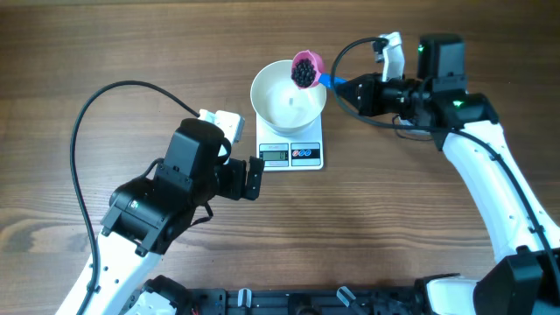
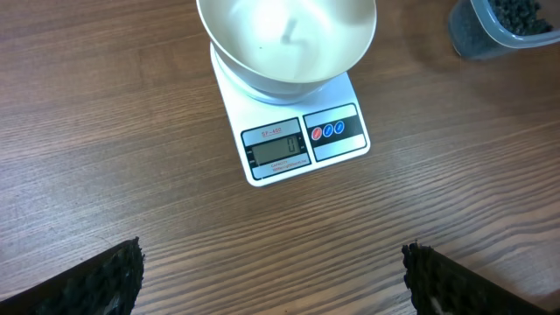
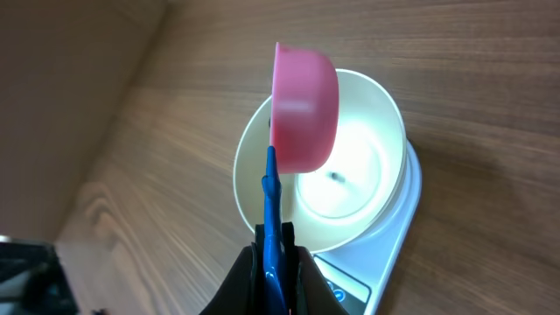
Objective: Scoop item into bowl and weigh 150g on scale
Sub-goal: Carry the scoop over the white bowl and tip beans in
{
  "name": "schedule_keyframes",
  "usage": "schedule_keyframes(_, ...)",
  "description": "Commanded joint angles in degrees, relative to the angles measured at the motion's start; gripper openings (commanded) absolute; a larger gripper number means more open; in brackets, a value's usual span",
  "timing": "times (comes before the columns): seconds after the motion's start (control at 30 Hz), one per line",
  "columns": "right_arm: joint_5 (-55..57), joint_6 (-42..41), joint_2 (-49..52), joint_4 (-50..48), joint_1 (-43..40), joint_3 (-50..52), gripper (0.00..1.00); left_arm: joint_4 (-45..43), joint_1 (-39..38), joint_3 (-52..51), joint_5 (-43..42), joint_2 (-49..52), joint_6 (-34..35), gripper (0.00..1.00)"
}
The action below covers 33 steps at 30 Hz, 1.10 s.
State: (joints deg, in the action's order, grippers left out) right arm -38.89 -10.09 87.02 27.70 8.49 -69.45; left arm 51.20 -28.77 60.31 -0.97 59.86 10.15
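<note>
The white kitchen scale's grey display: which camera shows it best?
Left wrist view: the grey display on the flat white digital scale sits large, unobstructed. Overhead shows it tiny; right wrist view crops it at the bottom.

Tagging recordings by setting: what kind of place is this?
Likely a test bench staged for kitchen weighing: plain wood-grain table, digital scale under a white bowl, tub of black beads. No room visible.

Warm brown wood grain across the table. Plain white for the bowl at upper centre. White too for the scale beneath, with grey display and red and blue buttons. Pink for the scoop, bright blue along its handle. Black for the beads inside. Smoky clear tub, upper right of the left wrist view.
</note>
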Motion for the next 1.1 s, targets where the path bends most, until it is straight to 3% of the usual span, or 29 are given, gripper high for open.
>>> schedule_keyframes(0.0,7.08,5.79,-0.74,-0.42,2.43,-0.81,0.04,-0.11,-0.26,0.0,-0.68,-0.15,-0.9,1.0)
schedule_keyframes(0.1,11.93,6.23,-0.74,-0.37,4.22,-0.81,0.04,-0.11,-0.26,0.0,-0.68,-0.15,-0.9,1.0)
schedule_keyframes(0.23,12.66,14.67,-0.74,-0.02,6.08,-0.81,0.04,-0.11,-0.26,0.0,-0.68,-0.15,-0.9,1.0)
schedule_keyframes(0.37,21.14,18.8,-0.72,-1.16,8.68,-0.81,0.04,-0.11,-0.26,0.0,-0.68,-0.15,-0.9,1.0)
schedule_keyframes(0.73,24.35,29.83,-0.72,-1.2,12.87,-0.81,0.04,-0.11,-0.26,0.0,-0.68,-0.15,-0.9,1.0)
schedule_keyframes(0.83,32.15,31.17,-0.72,-2.95,14.82,-0.81,0.04,-0.11,-0.26,0.0,-0.68,-0.15,-0.9,1.0)
schedule_keyframes(1.07,32.02,38.6,-0.74,-4.0,14.86,-0.81,0.04,-0.11,-0.26,0.0,-0.68,-0.15,-0.9,1.0)
